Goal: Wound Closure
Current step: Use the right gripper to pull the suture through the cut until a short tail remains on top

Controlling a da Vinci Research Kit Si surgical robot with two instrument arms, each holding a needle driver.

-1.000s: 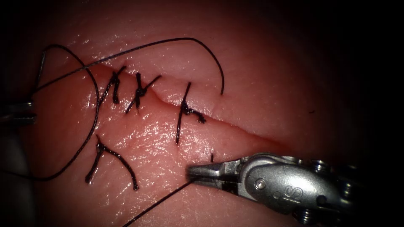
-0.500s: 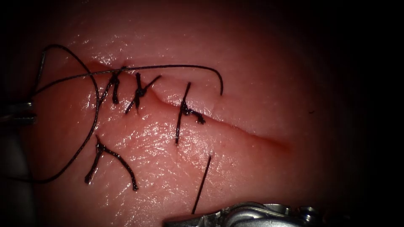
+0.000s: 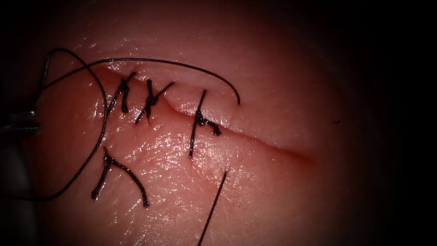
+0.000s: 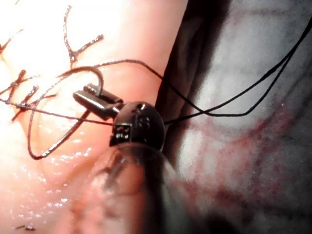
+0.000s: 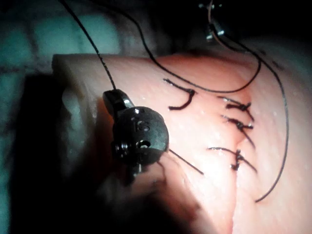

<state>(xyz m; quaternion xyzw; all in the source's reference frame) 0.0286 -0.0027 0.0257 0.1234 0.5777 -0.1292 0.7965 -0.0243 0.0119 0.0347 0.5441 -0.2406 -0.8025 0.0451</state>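
The tissue [image 3: 273, 91] is seen in the endoscope view with its cut [image 3: 273, 143] running from the upper left down toward the right. 3 tied stitches [image 3: 150, 101] are laid across the left part of the cut, while the right part is left unstitched. A loose cut piece of thread [image 3: 120, 171] lies on the tissue below the stitches.

The left tool [image 4: 92, 100] is seen in the left wrist view with its jaws closed on the curved needle [image 4: 92, 78], which is gripped near the middle of its curve. The needle is held just above the tissue surface and is not seen to be in the tissue. In the endoscope view this tool is met only at the far left edge, left of the stitches.

The thread [image 3: 150, 61] is carried from the left edge in an arc over the stitches and enters the tissue above the cut, right of the third stitch. It comes out again below the cut and runs down to the lower edge.

The right tool [image 5: 116, 101] is seen in the right wrist view near the tissue's edge. Its jaws are closed on the thread, which is drawn taut away from them.
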